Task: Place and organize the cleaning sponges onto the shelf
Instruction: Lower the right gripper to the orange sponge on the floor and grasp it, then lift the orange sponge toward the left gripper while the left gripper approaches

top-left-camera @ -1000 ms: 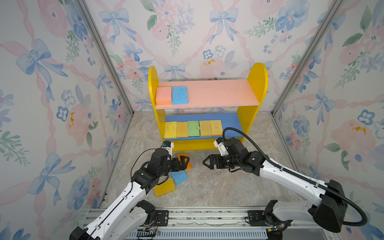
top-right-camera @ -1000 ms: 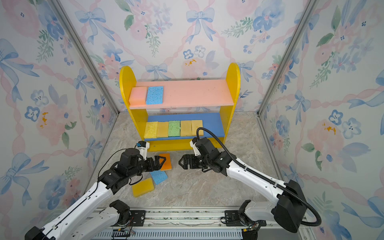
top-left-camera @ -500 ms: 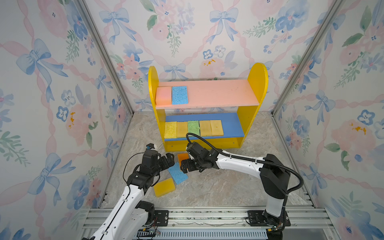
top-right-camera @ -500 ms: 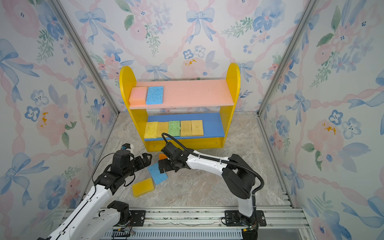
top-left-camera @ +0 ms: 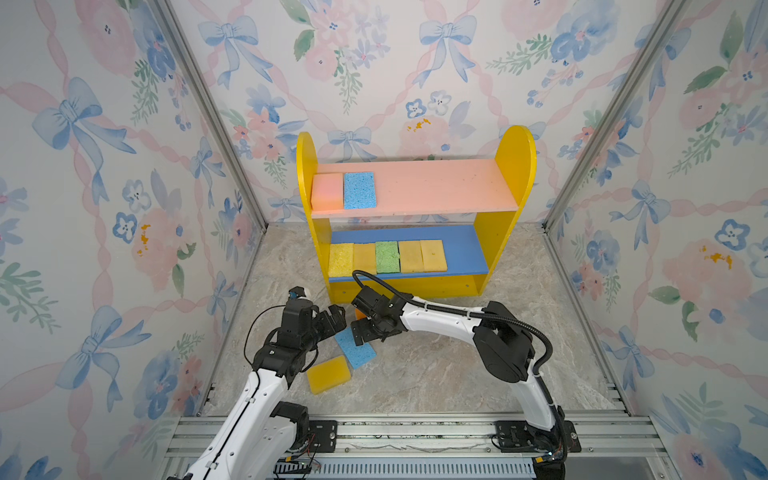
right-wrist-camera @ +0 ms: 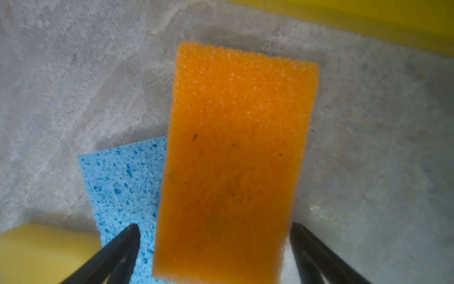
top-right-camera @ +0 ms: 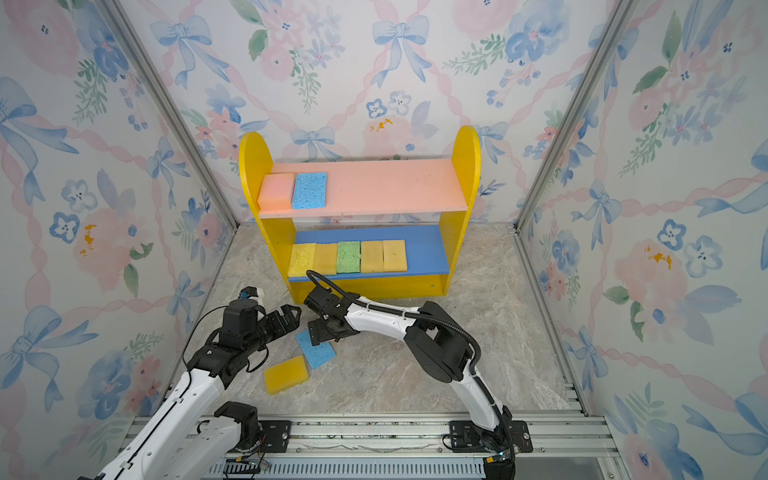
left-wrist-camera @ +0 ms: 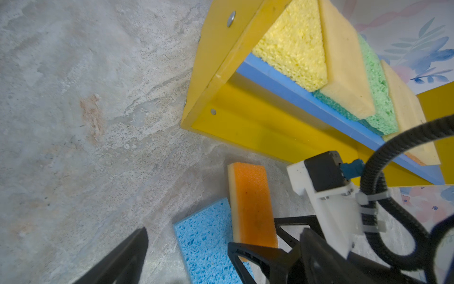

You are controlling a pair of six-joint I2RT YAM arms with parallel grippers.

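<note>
Right gripper (right-wrist-camera: 213, 227) hangs low over the grey marbled tabletop (top-left-camera: 415, 374) with its jaws spread wide, one black finger on each side of the near end of the orange rectangular foam sponge (right-wrist-camera: 235, 147). It straddles that sponge without pinching it. Gaps show on both sides in the right wrist view, though the one beside the finger on the bare-tabletop side is very narrow. The orange sponge lies just in front of the two-tier wooden shelf with yellow round-topped side panels (top-left-camera: 513, 166), and one long edge overlaps the blue porous rectangular sponge (top-left-camera: 357, 353) on the tabletop. A thick yellow foam sponge (top-left-camera: 329, 374) lies beside the blue one's near left side.

Left gripper (top-left-camera: 334, 316) is spread open and empty, poised just beside the blue sponge and the right gripper.

On the shelf's pink upper board (top-left-camera: 436, 187) a pink foam sponge (top-left-camera: 327, 192) and a second blue sponge (top-left-camera: 359, 190) sit side by side at the left end. The blue lower board (top-left-camera: 465, 249) carries a row of five touching sponges: bright yellow (top-left-camera: 340, 259), tan (top-left-camera: 364, 258), green (top-left-camera: 387, 257), tan (top-left-camera: 410, 256) and tan-yellow (top-left-camera: 433, 255)
</note>
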